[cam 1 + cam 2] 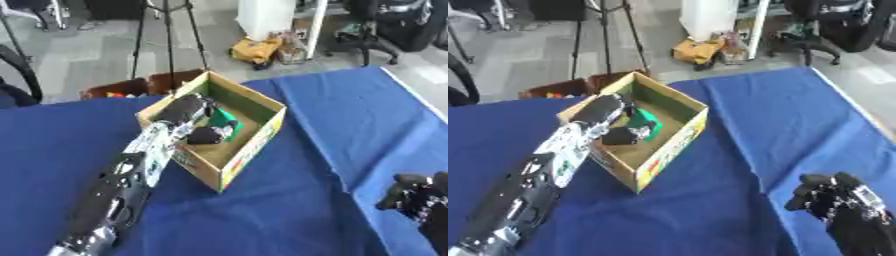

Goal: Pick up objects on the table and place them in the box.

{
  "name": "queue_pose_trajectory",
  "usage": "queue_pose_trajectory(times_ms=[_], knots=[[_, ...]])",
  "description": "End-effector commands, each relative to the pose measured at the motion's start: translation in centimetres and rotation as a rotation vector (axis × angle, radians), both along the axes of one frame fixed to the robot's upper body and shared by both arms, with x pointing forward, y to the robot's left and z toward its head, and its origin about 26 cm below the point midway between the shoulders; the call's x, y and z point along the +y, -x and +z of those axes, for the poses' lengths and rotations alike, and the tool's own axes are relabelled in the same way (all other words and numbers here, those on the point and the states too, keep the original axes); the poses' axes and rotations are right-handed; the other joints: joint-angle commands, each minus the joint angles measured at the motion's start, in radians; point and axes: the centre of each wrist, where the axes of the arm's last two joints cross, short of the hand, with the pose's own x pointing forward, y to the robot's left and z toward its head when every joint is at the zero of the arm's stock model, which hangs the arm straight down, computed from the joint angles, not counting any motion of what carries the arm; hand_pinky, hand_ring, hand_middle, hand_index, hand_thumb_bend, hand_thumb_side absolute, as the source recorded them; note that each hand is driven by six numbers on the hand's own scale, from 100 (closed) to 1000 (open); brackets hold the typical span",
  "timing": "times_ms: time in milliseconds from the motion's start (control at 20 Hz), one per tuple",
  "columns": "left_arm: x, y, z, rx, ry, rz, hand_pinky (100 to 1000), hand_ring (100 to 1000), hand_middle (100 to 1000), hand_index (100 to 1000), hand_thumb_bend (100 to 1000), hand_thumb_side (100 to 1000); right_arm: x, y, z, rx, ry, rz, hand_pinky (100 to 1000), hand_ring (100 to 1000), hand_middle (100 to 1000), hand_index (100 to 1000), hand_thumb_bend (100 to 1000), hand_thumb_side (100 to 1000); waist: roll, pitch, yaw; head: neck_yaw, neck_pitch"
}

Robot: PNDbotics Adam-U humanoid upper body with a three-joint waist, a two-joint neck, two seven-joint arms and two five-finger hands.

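An open cardboard box [256, 141] stands on the blue table. My left arm reaches over its near-left wall, and my left hand [205, 133] is inside the box, fingers curled around a green object [221, 118] held low over the box floor. How much of the green object the hand hides is unclear. My right hand [833, 197] rests at the lower right over the table, fingers relaxed and holding nothing.
The blue cloth [350, 115] covers the table, with a fold line running toward the right. Beyond the far edge sit a dark bin [131, 87], tripod legs [166, 35], a yellow bag [255, 50] and an office chair [824, 25] on the floor.
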Motion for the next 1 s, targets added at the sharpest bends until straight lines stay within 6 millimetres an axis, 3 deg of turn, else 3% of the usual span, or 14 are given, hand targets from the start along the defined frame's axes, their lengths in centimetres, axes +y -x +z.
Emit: queue_pose_trajectory(times_ms=[50,500,600,800,1000], knots=[[0.6,-0.3,1.9,-0.031,-0.015,0.010,619,753,581,737,313,956,-0.3,-0.1,0.7,-0.021,0.015,0.002,645,583,568,743,100,901,-0.007,-0.021,0.000,0.002,-0.013],[0.8,-0.2,2.1,-0.010,-0.040,0.005,620,748,580,708,283,1000,-0.3,-0.1,0.6,-0.019,0.013,0.000,645,583,568,742,100,899,-0.008,-0.025,0.004,0.000,-0.014],[0.9,0.0,2.6,-0.019,-0.048,-0.019,605,729,548,673,231,1000,-0.4,0.0,0.6,-0.016,0.011,-0.005,645,583,568,742,100,899,-0.008,-0.028,0.011,-0.005,-0.013],[1.9,1.4,5.1,-0.023,-0.054,-0.144,588,682,511,639,180,1000,-0.9,0.1,0.3,-0.006,0.008,-0.029,644,583,568,742,100,898,-0.009,-0.038,0.046,-0.028,-0.008],[4.4,4.1,7.5,-0.064,-0.008,-0.209,585,678,500,619,153,1000,-1.3,0.4,0.0,0.004,0.006,-0.054,644,582,568,742,100,896,-0.013,-0.050,0.103,-0.057,-0.004]])
